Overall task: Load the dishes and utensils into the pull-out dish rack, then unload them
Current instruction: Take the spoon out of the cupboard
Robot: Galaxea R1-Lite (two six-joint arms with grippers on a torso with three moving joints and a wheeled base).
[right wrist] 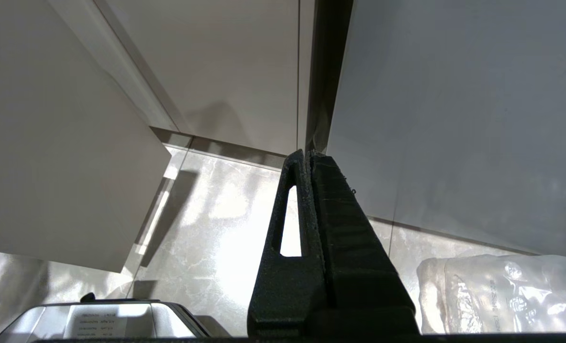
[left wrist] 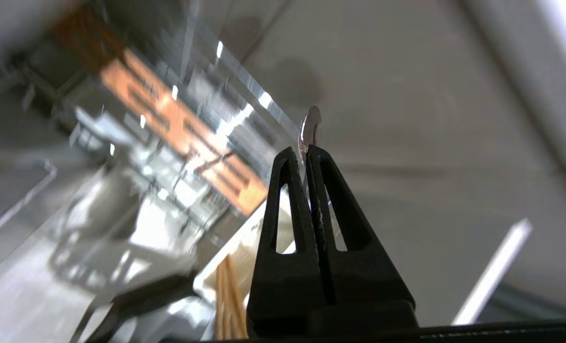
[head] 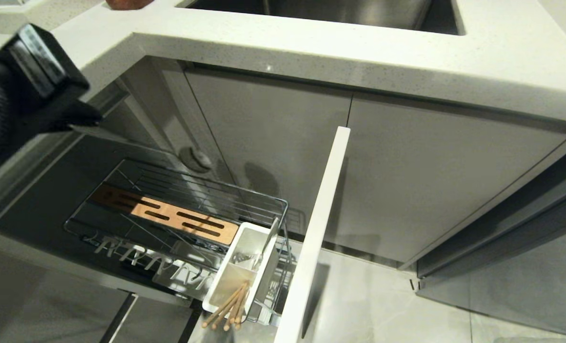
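The pull-out dish rack [head: 121,166] stands drawn out below the counter, its wooden strip [head: 168,214] and prong row [head: 144,264] bare. Light-wood chopsticks [head: 230,307] lean out of the white caddy [head: 225,286]; they also show as chopsticks [left wrist: 228,300] in the left wrist view. My left gripper [head: 90,116] hangs high over the rack's far left, shut on a shiny metal spoon [left wrist: 310,125] whose rounded end pokes past the fingertips. My right gripper [right wrist: 307,153] is shut on nothing, low over the floor by the cabinet fronts. No dishes show in the rack.
The pale drawer front [head: 321,214] juts toward me right of the caddy. Above are the stone counter [head: 454,62] and steel sink [head: 321,12]. A reddish rounded thing [head: 123,4] sits at the counter's top edge. A plastic bag [right wrist: 501,290] lies on the floor.
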